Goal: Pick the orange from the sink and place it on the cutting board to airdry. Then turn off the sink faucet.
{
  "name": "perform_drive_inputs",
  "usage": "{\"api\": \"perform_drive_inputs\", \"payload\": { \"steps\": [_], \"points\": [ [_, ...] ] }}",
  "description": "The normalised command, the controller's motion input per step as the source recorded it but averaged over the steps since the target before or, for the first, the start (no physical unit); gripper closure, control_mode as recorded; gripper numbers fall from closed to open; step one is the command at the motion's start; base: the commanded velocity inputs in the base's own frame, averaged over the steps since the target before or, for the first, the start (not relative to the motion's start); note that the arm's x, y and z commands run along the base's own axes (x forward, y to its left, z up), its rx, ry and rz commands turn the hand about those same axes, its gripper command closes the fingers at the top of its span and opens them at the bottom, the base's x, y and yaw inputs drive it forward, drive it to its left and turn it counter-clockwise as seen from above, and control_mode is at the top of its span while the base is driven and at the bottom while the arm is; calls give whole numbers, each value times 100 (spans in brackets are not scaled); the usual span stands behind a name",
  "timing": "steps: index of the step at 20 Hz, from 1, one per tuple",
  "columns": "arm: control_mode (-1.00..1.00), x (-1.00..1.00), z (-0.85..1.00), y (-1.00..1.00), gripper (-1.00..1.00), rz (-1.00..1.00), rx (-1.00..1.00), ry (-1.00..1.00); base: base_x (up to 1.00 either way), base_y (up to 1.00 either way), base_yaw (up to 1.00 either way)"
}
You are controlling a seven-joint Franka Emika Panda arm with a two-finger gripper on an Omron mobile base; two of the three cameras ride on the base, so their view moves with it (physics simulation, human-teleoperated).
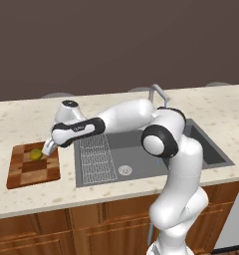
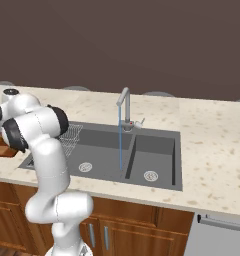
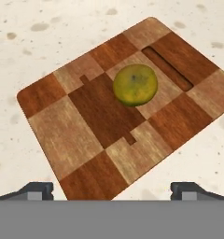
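Observation:
The orange, yellow-green, rests on the checkered wooden cutting board, left of the sink. My gripper hovers just above and beside the fruit, open, with nothing between its fingertips. It is apart from the orange. The grey gooseneck sink faucet stands behind the basin. A thin blue stream of water runs from its spout into the sink.
A wire-grid drainer fills the sink's left part, with a round silver drain beside it. The speckled counter surrounds the basin. The faucet's small side lever points right. My arm spans the sink's left half.

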Motion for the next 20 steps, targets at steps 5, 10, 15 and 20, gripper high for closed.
{"api": "perform_drive_inputs", "payload": {
  "steps": [5, 10, 15, 20],
  "points": [
    [-100, -9, 28, -20, -100, -4, 0, 12, 0, 0, 0],
    [-100, -9, 18, -22, -100, -4, 0, 13, 0, 0, 0],
    [-100, -9, 11, -13, -100, -4, 0, 5, 0, 0, 0],
    [-100, -1, 13, -15, -100, -6, 0, 2, 0, 0, 0]
  ]
}}
